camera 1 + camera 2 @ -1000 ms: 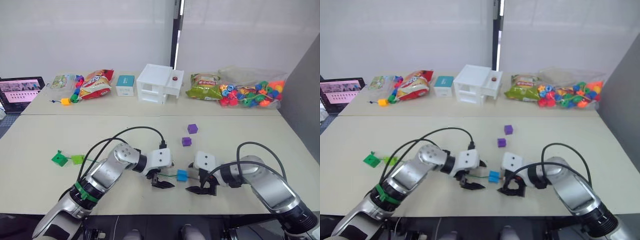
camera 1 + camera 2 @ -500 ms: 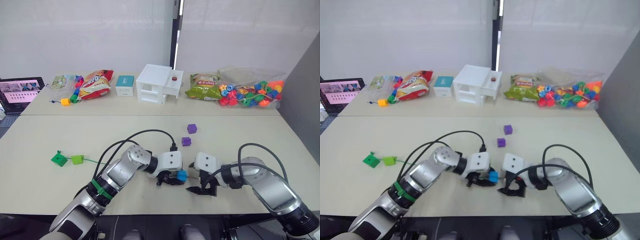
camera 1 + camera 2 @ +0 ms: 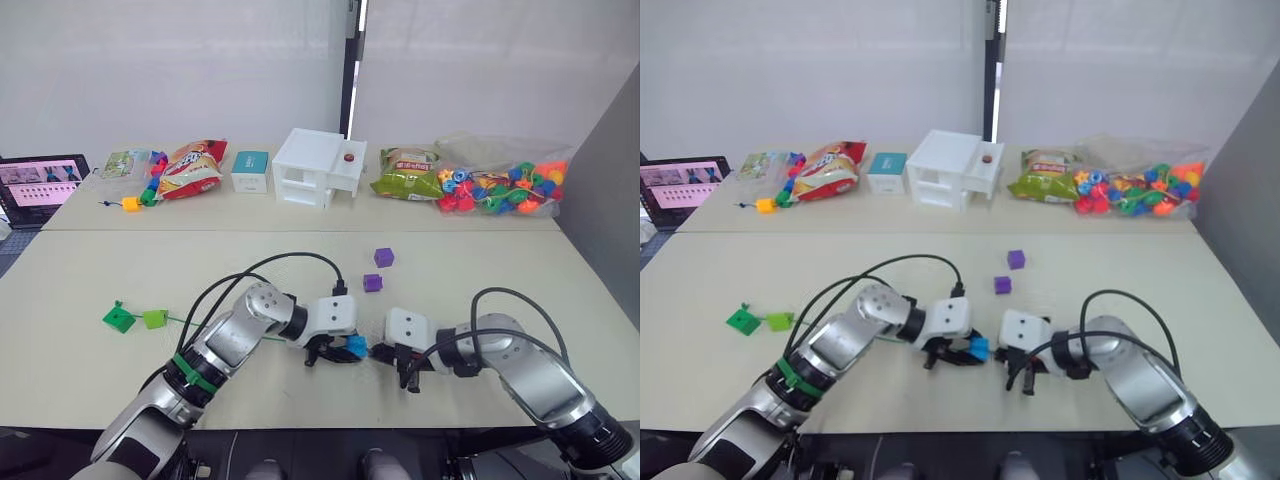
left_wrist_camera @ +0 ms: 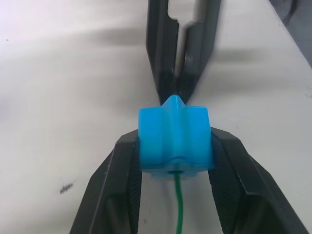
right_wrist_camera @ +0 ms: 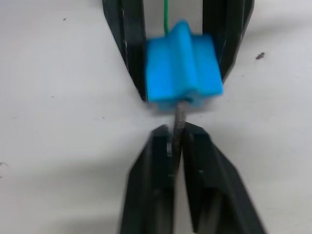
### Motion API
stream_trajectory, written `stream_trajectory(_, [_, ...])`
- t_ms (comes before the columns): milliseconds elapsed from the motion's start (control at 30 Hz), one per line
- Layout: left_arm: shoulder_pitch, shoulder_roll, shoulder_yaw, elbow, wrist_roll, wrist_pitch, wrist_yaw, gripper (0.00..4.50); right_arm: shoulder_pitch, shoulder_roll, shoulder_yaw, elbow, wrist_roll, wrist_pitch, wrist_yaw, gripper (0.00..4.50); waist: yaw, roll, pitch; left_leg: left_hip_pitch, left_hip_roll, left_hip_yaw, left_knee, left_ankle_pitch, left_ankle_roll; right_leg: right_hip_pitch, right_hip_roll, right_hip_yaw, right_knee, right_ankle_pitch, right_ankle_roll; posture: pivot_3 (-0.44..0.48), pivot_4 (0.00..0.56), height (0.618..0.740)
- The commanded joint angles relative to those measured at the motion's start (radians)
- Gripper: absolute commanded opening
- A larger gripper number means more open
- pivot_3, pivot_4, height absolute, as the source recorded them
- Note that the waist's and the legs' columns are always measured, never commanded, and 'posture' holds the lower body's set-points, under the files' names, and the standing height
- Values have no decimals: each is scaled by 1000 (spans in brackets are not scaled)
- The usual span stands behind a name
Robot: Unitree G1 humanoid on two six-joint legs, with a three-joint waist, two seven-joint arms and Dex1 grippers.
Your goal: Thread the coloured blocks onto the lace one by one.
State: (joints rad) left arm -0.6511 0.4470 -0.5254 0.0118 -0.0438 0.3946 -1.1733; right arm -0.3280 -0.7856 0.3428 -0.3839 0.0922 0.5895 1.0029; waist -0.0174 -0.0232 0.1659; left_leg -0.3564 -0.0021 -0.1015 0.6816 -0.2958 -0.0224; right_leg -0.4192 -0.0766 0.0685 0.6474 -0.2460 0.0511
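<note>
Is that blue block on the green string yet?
Yes. The lace enters the blue block, and its grey tip pokes out the far side.

Lace [image 4: 178,204] inside blue block [image 4: 174,138], showing on both sides.

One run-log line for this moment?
left claw: shut on small blue plastic cube | right claw: shut on thin green lace's grey tip | tip emerging from cube | two purple cubes unthreaded

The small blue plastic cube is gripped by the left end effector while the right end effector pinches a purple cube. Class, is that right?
Not quite. The right end effector pinches the lace's stiff greyish tip, as the right wrist view shows. The left end effector does grip the small blue plastic cube.
</note>
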Motion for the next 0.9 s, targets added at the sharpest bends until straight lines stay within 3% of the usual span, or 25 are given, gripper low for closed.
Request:
stream_trajectory(33, [-6, 13, 32, -37, -21, -4, -16, 1393, -1, -13, -10, 9, -19, -9, -8, 0, 0, 0, 0, 0, 0, 0, 0, 0, 0, 0, 0, 0, 0, 0, 0, 0, 150, 740])
stream_trajectory(200, [11, 55, 49, -44, -26, -6, -33, 1393, -6, -7, -7, 15, -20, -17, -12, 0, -1, 0, 0, 0, 0, 0, 0, 0, 0, 0, 0, 0, 0, 0, 0, 0, 150, 740])
stream_trajectory(467, [77, 240, 145, 14, -18, -107, -72, 1393, -14, -9, 6, 18, -26, -20, -10, 0, -3, 0, 0, 0, 0, 0, 0, 0, 0, -1, 0, 0, 0, 0, 0, 0, 150, 740])
stream_trajectory(600, [120, 384, 240, 131, -28, -230, -117, 1393, -12, -12, 8, 12, -23, -18, -5, 0, -12, 0, 0, 1, 1, 0, -1, 0, 0, -1, 1, 0, 0, 0, 0, 0, 150, 740])
stream_trajectory(900, [99, 511, 331, 495, 32, -486, -107, 1393, -31, -12, 12, -1, -18, -1, 6, 0, -21, 0, 0, 2, 1, 0, -2, 0, 0, -1, 1, 0, 1, 0, 0, 0, 150, 740])
